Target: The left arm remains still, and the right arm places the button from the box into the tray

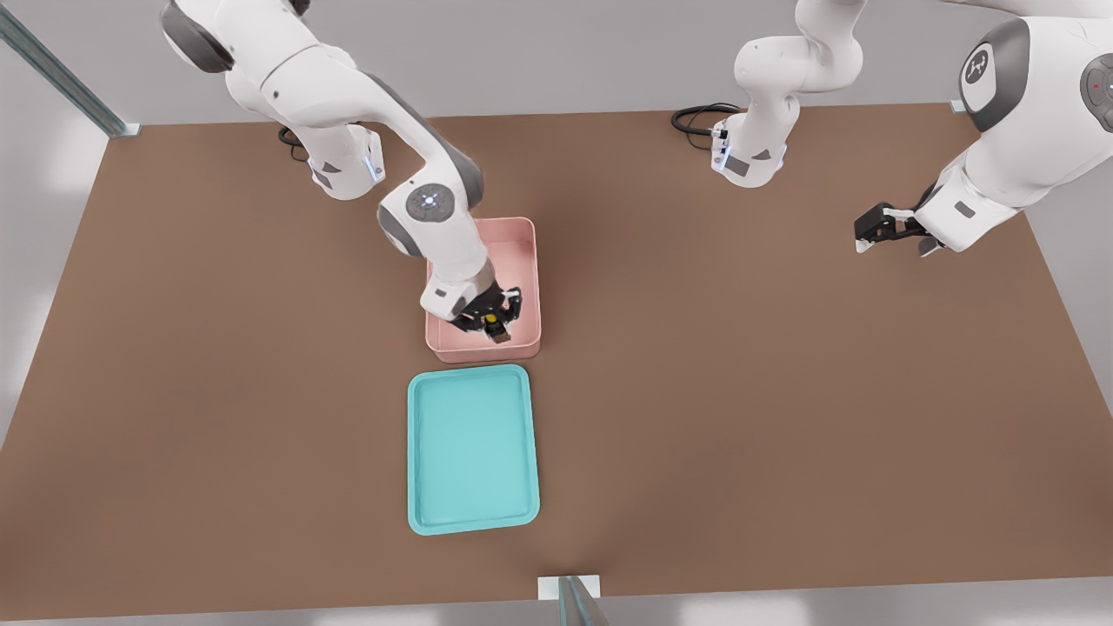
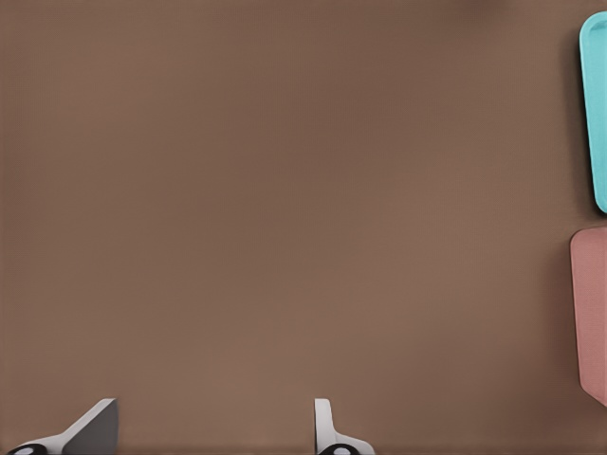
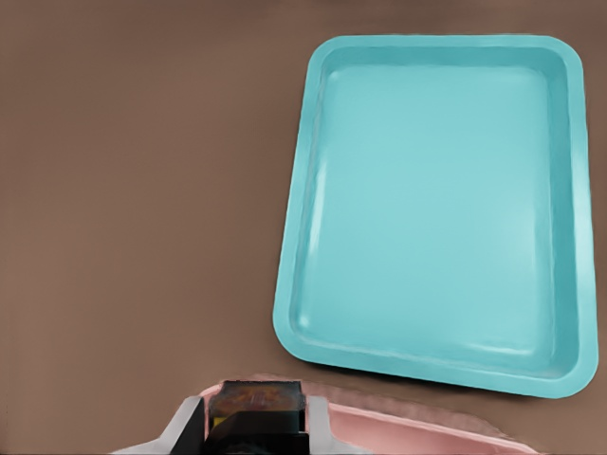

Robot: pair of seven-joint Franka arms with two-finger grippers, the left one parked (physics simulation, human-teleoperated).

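Observation:
My gripper [image 1: 496, 329] hangs over the near end of the pink box [image 1: 522, 252], shut on the button [image 1: 492, 322], whose yellow cap shows between the black fingers. In the right wrist view the button [image 3: 256, 403] sits clamped between the fingertips, above the box's near wall [image 3: 417, 431]. The teal tray [image 1: 472, 448] lies flat on the table just in front of the box, toward the camera, with nothing in it. The tray [image 3: 436, 209] fills much of the right wrist view.
The brown table [image 1: 739, 391] spreads wide to both sides of the box and tray. A parked arm [image 1: 983, 191] hovers at the front view's right. Black cables [image 1: 696, 117] lie near the arm bases at the far edge.

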